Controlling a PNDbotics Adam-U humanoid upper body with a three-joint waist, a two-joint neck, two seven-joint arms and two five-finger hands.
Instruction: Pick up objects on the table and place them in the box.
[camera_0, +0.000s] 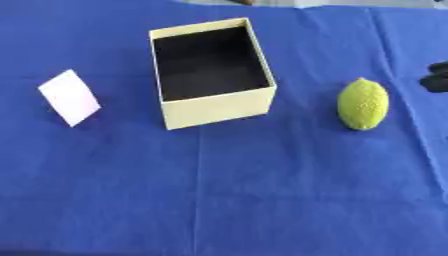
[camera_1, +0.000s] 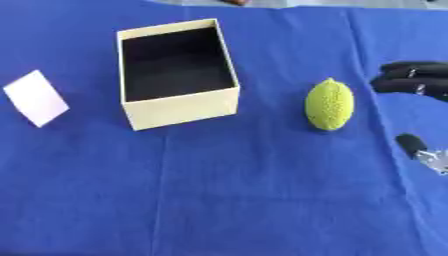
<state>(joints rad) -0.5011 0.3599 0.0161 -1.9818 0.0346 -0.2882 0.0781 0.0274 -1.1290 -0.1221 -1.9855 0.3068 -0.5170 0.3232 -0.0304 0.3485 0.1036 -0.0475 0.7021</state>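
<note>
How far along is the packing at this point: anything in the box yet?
Nothing looks done: the box shows only its dark inside. In hand: nothing, though the right hand is open beside the yellow-green lemon-shaped fruit, not touching it. Left: the fruit and the white card left of the box both lie on the blue cloth.

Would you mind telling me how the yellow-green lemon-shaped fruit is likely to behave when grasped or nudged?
The lemon is rounded and tapered, so a nudge would probably roll it across the blue cloth. Its pebbled skin likely resists slipping. The right robot hand beside it looks open.
</note>
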